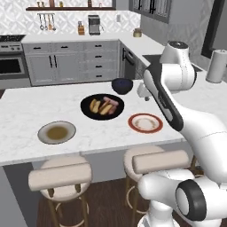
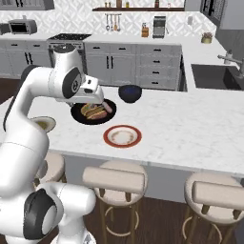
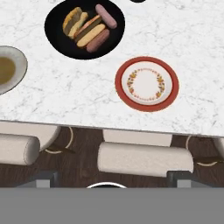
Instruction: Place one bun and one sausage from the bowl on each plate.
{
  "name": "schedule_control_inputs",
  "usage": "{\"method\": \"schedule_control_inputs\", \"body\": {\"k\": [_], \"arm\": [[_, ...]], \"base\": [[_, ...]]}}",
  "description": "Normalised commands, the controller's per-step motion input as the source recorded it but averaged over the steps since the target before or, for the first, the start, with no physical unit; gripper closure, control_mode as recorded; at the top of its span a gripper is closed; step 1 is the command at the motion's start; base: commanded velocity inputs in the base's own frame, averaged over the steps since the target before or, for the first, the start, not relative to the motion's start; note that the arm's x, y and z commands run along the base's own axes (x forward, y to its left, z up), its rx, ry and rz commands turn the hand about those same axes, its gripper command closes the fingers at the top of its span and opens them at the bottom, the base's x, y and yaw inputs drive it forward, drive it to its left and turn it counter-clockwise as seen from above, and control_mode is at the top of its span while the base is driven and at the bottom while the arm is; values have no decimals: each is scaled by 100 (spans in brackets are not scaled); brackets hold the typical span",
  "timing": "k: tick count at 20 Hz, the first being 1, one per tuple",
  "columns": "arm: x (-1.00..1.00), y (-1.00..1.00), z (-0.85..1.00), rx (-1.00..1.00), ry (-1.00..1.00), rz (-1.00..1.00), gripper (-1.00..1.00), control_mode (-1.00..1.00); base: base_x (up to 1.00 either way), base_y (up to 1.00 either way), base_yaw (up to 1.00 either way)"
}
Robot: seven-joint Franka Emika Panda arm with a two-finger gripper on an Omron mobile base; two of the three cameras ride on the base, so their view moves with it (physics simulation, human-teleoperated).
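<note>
The wide black bowl (image 3: 84,28) holds every bun and sausage; we must reach first, our gripper's (image 3: 112,178) spread unclear.

Bare marble counter (image 3: 78,92) lay open between the black bowl (image 3: 57,41) and both plates, the red one (image 3: 122,94) and the grey one (image 3: 21,65). A dark-blue bowl (image 1: 122,85) stood just behind the black bowl. Stools (image 3: 144,158) crowded the counter's near edge.
</note>
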Motion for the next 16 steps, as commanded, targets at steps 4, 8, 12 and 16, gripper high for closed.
{"method": "schedule_control_inputs", "body": {"k": [4,8,12,16], "arm": [[0,0,0,0,0,0,-100,100],[0,0,0,0,0,0,-100,100],[0,0,0,0,0,0,-100,100],[0,0,0,0,0,0,-100,100]], "base": [[7,60,0],[21,13,0],[49,0,0],[62,0,0]]}}
